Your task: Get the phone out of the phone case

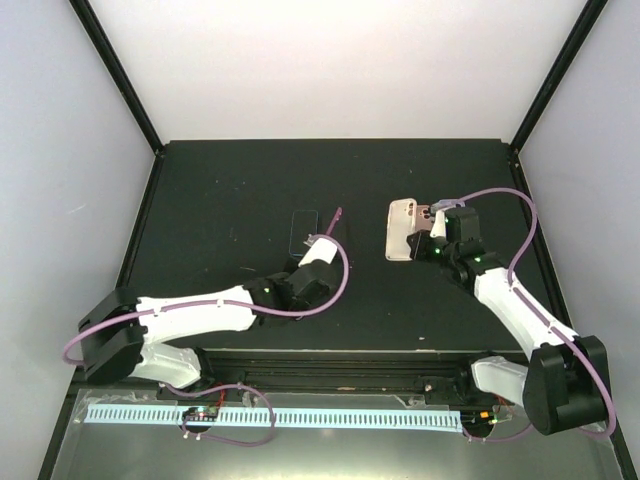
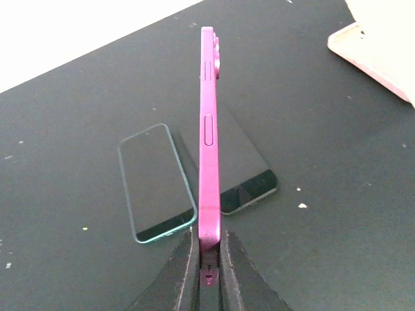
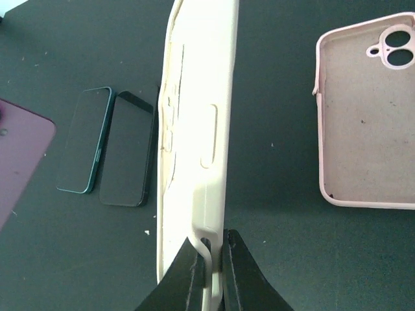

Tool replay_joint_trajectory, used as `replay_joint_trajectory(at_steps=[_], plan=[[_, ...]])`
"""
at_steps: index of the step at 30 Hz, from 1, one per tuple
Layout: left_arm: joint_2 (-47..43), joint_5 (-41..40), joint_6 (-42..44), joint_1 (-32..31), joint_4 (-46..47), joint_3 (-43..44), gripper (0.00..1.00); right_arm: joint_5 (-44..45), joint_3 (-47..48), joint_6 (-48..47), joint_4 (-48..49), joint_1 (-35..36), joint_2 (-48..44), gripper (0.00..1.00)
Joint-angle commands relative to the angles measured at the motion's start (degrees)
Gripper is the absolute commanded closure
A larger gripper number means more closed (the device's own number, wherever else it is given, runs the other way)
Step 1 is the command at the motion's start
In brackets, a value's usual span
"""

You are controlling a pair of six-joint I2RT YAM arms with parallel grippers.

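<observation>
Black matte table (image 1: pixel 230 180), white walls (image 1: pixel 330 60) on three sides. Landmark: teal-rimmed phone (image 2: pixel 155 181), flat, screen up, mid-table.

Left arm (image 1: pixel 200 312) comes in from the near left and ends just right of the teal-rimmed phone. Right arm (image 1: pixel 510 300) comes from the near right and ends well right of it.

Cream silicone phone case (image 3: pixel 198 129): stood on edge, with the right gripper (image 3: pixel 211 249) pinched tight on its near rim. In the right wrist view it sits between the teal-rimmed phone and the pink case. It's edge-on to that camera, so I can't tell if a phone is inside.

Pale pink silicone case (image 3: pixel 369 123): flat, open side up, cavity empty, camera cut-out at the far end. Farthest right of the teal-rimmed phone, right edge cut off by the frame.

Magenta phone-shaped slab (image 2: pixel 209 129): on edge, side buttons towards the left wrist camera, left gripper (image 2: pixel 209 259) clamped on its near end. Just right of the teal-rimmed phone. Can't tell if it's a bare handset or one in a magenta shell. It blocks the middle of a black phone (image 2: pixel 249 172) lying flat just right of the teal-rimmed one.

Overhead, two pale case shapes read beside the right gripper: cream on the left and pink just right of it, partly behind the gripper. The black phone is hidden in that view.

White specks (image 2: pixel 302 206) are scattered on the table.
</observation>
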Motion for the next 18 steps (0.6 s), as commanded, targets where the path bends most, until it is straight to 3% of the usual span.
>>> replay_joint_trajectory(at_steps=[1, 7, 11, 15, 18], plan=[[-4.7, -4.3, -0.2, 2.6, -2.6, 0.3, 0.98, -1.7, 1.3, -4.0, 1.6, -0.2, -2.5, 0.99], [-4.1, -9.4, 0.3, 10.1, -13.0, 3.2, 0.98, -11.8, 0.2, -7.9, 3.6, -0.3, -5.7, 0.99], [0.5, -10.6, 1.8, 15.9, -20.7, 7.9, 0.99, -13.8, 0.2, -8.3, 3.8, -0.3, -6.4, 0.99], [2.0, -11.5, 3.6, 16.9, -20.3, 8.3, 0.98, -13.8, 1.1, -9.0, 2.9, -0.3, -6.4, 0.99], [0.5, -11.7, 8.9, 17.1, -12.9, 4.5, 0.98, -14.1, 1.4, -9.2, 2.5, -0.4, -6.7, 0.99]])
